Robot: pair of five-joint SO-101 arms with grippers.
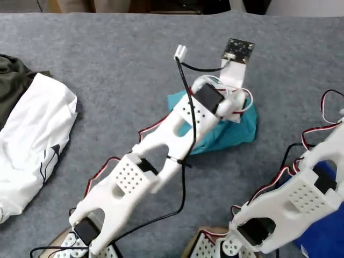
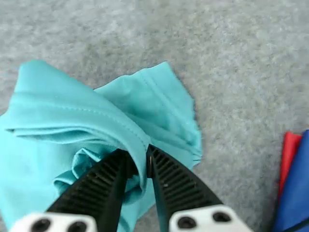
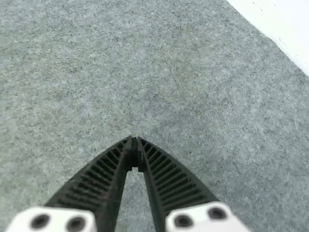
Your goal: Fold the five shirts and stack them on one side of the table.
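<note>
– Grey felt covers the whole table (image 1: 107, 59), is it so?

– Yes, from edge to edge. Two white arms stand at the near side. The left arm (image 1: 156, 161) stretches out to the middle of the table, and the right arm (image 1: 293, 199) stays low at the near right corner.

– And the shirts, where are they?

– The biggest to see is the white shirt (image 1: 32, 140). It lies loose and wrinkled at the left edge, and a dark green shirt (image 1: 11, 75) is partly under it on the far side. The teal shirt (image 1: 231, 131) is in the middle, a little to the right, bunched into a heap under the wrist of the left arm.

– Any other cloth?

– A blue shirt (image 1: 322, 236) lies at the near right corner, partly below the right arm. In the left wrist view, a red cloth (image 2: 291, 154) lies just beside the blue one, both well apart from the teal shirt.

– What do the fingers do?

– The left gripper (image 2: 137, 162) is pinched on a thick fold of the teal shirt; the cloth bulges between the black ribbed fingers (image 2: 169, 179). The right gripper (image 3: 134, 147) is closed with its tips touching, nothing between them, above bare felt.
</note>
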